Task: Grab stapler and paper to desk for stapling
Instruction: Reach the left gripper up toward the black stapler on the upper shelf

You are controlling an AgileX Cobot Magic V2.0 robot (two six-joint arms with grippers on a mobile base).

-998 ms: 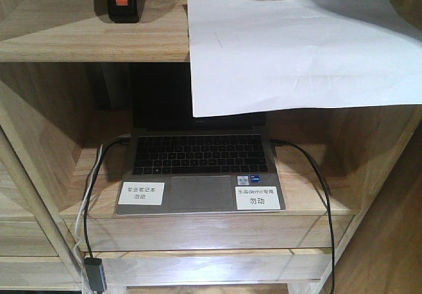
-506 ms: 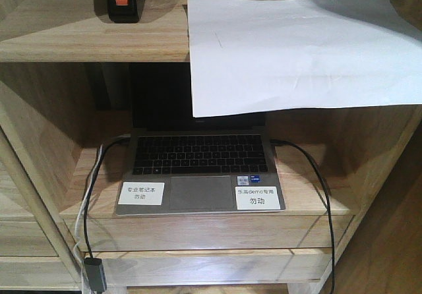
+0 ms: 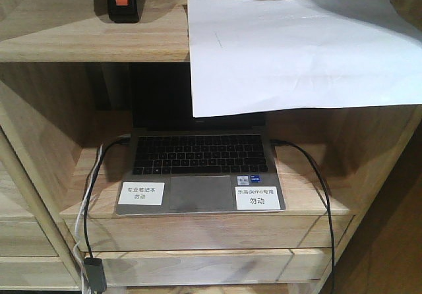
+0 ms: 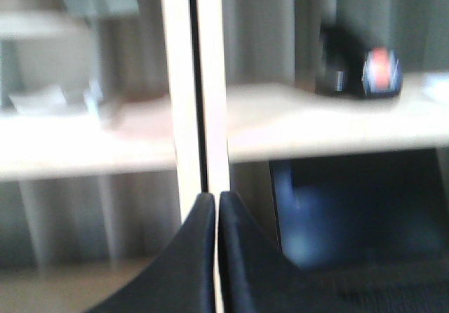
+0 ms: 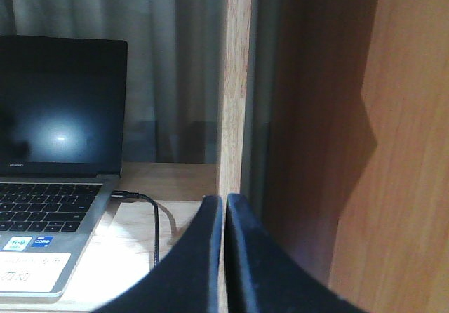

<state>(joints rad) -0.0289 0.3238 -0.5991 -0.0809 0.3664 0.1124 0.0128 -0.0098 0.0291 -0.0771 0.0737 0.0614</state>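
left gripper [image 4: 214, 197]: seen closed, fingers pressed together, nothing held.
right gripper [image 5: 224, 199]: seen closed likewise, nothing held.
laptop [image 3: 198, 169]: opened on the lower shelf [image 3: 310, 198].
paper [image 3: 297, 50]: laid at the right of the upper shelf [image 3: 79, 40], draped over its front edge.
stapler [image 3: 125, 0]: set near that shelf's left rear.
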